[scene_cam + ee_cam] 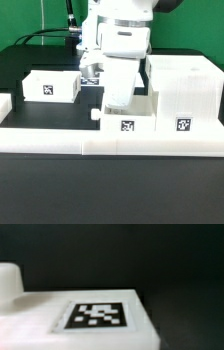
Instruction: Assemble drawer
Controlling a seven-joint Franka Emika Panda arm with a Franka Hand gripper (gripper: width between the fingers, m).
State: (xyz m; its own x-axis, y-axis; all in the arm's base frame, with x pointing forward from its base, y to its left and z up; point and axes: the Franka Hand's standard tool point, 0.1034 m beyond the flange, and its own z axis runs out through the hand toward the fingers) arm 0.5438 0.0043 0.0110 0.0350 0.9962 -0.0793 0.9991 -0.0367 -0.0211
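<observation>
The large white housing (185, 92) stands at the exterior view's right, with a tag low on its front. One small white tray (52, 85) lies at the left. The other tray (127, 120) sits in front, against the housing's left side, its tag facing front. My gripper (118, 100) is low over this front tray; its fingers are hidden behind the hand and the tray, so I cannot tell whether they hold it. The wrist view shows a white tray surface (40, 331) with a tag (97, 315) very close, and no fingers.
A long low white rail (60, 140) runs across the black table, just before the front tray and housing. A rounded white part (8, 280) shows at the edge of the wrist view. Black cables hang behind the arm.
</observation>
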